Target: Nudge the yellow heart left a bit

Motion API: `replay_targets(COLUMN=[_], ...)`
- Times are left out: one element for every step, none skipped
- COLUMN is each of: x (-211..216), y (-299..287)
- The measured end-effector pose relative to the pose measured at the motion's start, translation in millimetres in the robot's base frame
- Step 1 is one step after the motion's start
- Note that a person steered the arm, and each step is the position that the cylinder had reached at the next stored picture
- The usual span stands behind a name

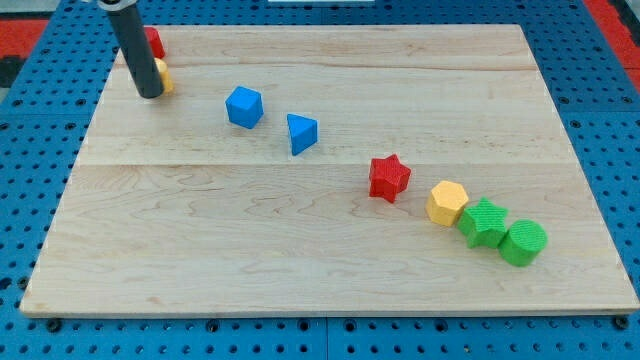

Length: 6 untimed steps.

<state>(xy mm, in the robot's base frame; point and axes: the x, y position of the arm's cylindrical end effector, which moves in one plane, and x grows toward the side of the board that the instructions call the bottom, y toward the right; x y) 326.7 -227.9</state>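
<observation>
Camera view, nearest first: a green cylinder (pixel 523 243), a green block (pixel 483 221) and a yellow hexagon (pixel 447 203) cluster at the view's bottom right. Farther back sit a red star (pixel 389 178), blue triangle (pixel 301 133) and blue cube (pixel 244 106). Farthest, at top left, my tip (pixel 149 95) carries nothing and touches the yellow heart (pixel 163 75), which peeks out on its right, a red block (pixel 153 42) behind.

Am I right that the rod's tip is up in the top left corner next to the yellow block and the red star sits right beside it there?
Not quite. My tip is at the view's top left against the yellow block, but the red star lies right of centre, near the yellow hexagon. The camera view shows a different red block behind the rod.
</observation>
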Motion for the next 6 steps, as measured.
replay_targets(x=[0,21,18,-15,-17,-14], y=[-35,3,46,46,16,48])
